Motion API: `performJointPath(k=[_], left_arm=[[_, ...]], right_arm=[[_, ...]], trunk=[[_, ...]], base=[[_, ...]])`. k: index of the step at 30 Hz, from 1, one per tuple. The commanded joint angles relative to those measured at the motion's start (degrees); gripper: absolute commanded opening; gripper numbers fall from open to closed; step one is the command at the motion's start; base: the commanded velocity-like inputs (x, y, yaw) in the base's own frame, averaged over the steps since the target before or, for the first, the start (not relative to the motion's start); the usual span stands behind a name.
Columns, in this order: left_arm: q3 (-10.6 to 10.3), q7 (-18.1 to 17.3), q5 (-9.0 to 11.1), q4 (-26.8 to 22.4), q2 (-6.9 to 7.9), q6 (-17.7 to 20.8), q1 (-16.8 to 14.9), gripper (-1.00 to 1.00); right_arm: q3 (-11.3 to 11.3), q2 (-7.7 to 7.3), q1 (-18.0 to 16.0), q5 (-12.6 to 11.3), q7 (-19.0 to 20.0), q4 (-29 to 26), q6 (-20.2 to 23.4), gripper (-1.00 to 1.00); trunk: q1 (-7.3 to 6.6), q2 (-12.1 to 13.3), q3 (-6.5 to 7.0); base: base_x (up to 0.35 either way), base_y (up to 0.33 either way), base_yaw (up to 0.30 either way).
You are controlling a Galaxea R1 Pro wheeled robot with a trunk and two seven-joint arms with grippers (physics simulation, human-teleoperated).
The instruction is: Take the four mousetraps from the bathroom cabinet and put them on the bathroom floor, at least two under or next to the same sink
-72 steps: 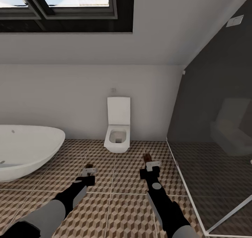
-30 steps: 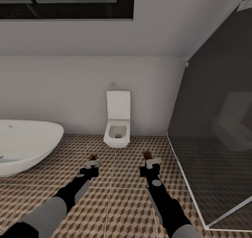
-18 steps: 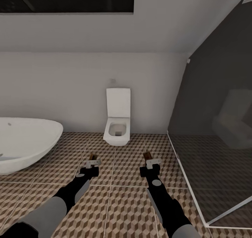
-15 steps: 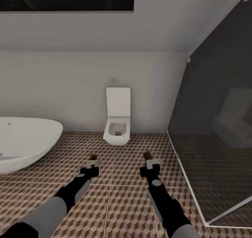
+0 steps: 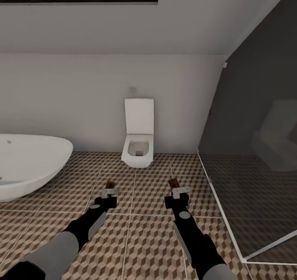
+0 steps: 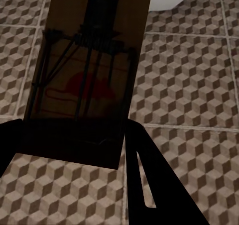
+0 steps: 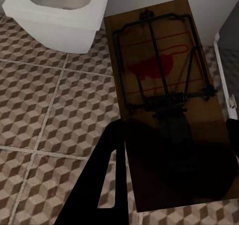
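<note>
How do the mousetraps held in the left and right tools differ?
The left tool grips its mousetrap at the end nearer the red mark; the right tool grips its mousetrap at the spring end. The left trap looks darker, more shaded. Both are tan boards with dark wire, above the tiled floor.

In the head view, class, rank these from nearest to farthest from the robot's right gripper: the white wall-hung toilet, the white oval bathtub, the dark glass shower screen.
From the right gripper, which holds a tan wooden mousetrap:
1. Dark glass shower screen: its lower edge runs just to the right.
2. White wall-hung toilet: ahead, slightly left, against the far wall.
3. White oval bathtub: far left, beyond the left gripper.
</note>
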Motion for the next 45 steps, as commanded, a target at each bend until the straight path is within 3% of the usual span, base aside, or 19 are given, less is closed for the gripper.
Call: performJointPath(k=[1, 27, 45], left_arm=[[-0.5, 0.6, 0.2, -0.2, 0.08, 0.3, 0.0, -1.0], [-0.6, 0.6, 0.3, -0.2, -0.08, 0.3, 0.0, -1.0], [-1.9, 0.6, 0.3, -0.2, -0.1, 0.3, 0.0, -1.0]], right_arm=[[0.1, 0.0, 0.0, 0.6, -0.3, -0.1, 0.5, -1.0], [0.1, 0.0, 0.0, 0.6, -0.3, -0.2, 0.5, -1.0], [0.1, 0.0, 0.0, 0.6, -0.3, -0.2, 0.5, -1.0]], trunk=[[0.23, -0.5, -0.34], [5.94, -10.9, -7.35], [9.9, -18.1, -12.2]], base=[[0.0, 0.0, 0.0], [0.0, 0.0, 0.0], [0.0, 0.0, 0.0]])
